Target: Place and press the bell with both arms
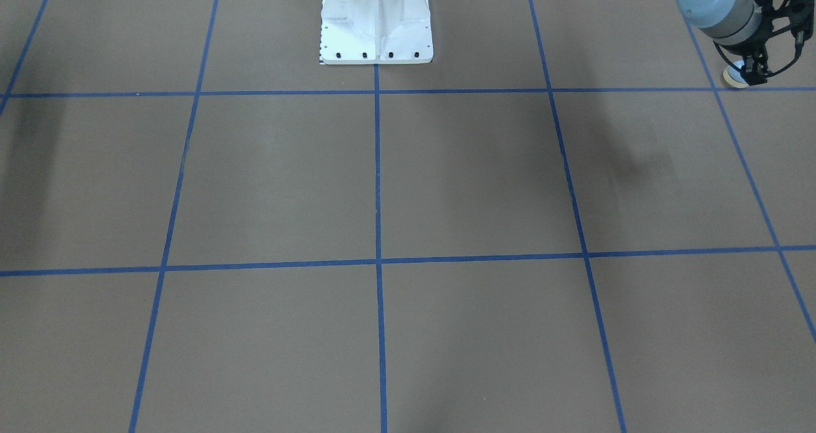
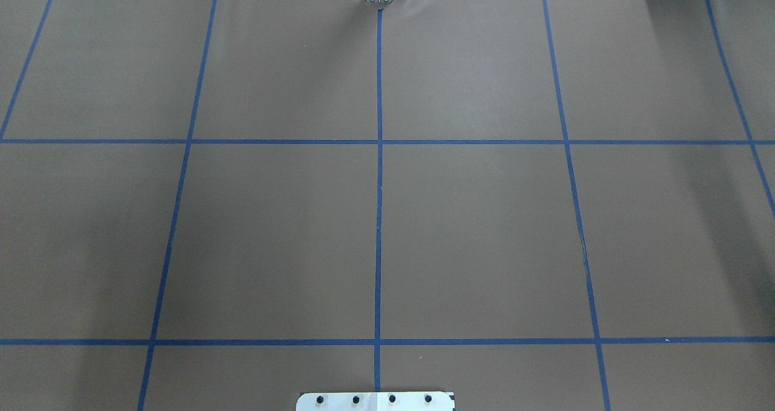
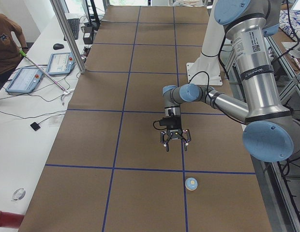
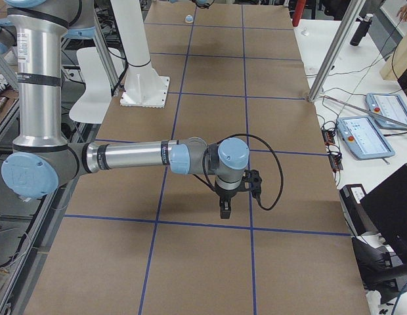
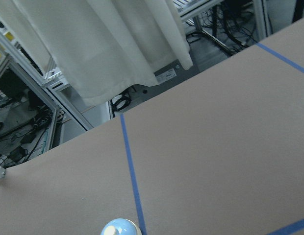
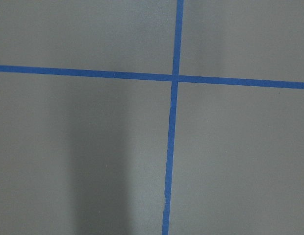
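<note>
The light-blue bell (image 3: 191, 183) with its cream button and rim stands on the brown table near the table's left end. It also shows in the front view (image 1: 733, 77), in the left wrist view (image 5: 120, 228) and far off in the right side view (image 4: 188, 18). My left gripper (image 3: 174, 144) hangs above the table, short of the bell and apart from it, fingers spread and empty; it also shows in the front view (image 1: 757, 73). My right gripper (image 4: 224, 207) hangs low over the table's right part; I cannot tell whether it is open or shut.
The white bolted pedestal (image 1: 376, 22) stands at the robot's side of the table. Blue tape lines (image 2: 379, 175) divide the brown cover into squares. A side bench with tablets (image 3: 26, 79), cables and an upright metal post (image 3: 67, 34) runs along the far side, where a person (image 3: 5, 43) stands.
</note>
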You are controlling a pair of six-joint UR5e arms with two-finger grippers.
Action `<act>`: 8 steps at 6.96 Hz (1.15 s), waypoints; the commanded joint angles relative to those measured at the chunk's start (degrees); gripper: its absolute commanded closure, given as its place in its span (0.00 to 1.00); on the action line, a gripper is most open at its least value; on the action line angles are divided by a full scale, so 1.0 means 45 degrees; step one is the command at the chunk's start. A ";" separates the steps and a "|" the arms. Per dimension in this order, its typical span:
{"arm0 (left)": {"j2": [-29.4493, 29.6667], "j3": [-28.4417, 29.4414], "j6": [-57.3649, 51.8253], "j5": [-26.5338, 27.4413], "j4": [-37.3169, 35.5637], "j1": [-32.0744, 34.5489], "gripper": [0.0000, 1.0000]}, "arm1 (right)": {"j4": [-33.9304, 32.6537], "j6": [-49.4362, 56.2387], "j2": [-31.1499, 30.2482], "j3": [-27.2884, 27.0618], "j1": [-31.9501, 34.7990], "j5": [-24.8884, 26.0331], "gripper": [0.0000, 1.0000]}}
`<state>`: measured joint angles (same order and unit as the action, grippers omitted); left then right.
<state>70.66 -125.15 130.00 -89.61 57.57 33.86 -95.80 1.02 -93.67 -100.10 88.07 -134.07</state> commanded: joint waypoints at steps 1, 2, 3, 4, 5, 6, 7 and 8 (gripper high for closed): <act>-0.0058 0.1164 0.3307 -0.0319 -0.0333 -0.1289 0.00 | 0.0020 0.0007 0.0015 -0.0001 0.0000 0.0008 0.00; -0.0038 0.1751 0.4421 -0.0824 -0.0333 -0.1834 0.00 | 0.0001 0.0007 0.0015 -0.0001 0.0000 -0.0011 0.00; 0.0000 0.2317 0.5244 -0.1332 -0.0313 -0.2304 0.00 | 0.0001 0.0007 0.0015 0.0018 -0.0019 0.0008 0.00; 0.0040 0.2497 0.5735 -0.1511 -0.0255 -0.2695 0.00 | -0.0019 0.0104 0.0015 0.0096 -0.0019 0.0124 0.00; 0.0156 0.2866 0.5934 -0.1648 -0.0158 -0.2931 0.00 | -0.0019 0.0066 0.0015 0.0116 -0.0019 0.0164 0.00; 0.0466 0.3392 0.5916 -0.1650 0.0017 -0.2934 0.00 | -0.0019 0.0104 0.0015 0.0116 -0.0019 0.0165 0.00; 0.0702 0.4035 0.5878 -0.1572 0.0580 -0.2934 0.00 | 0.0001 0.0105 0.0015 0.0116 -0.0019 0.0165 0.00; 0.0762 0.4409 0.5819 -0.1533 0.0895 -0.2934 0.00 | 0.0001 0.0105 0.0034 0.0116 -0.0019 0.0165 0.00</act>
<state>73.41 -107.76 156.39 -96.72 59.66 20.71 -95.83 1.48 -93.58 -99.59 87.98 -133.34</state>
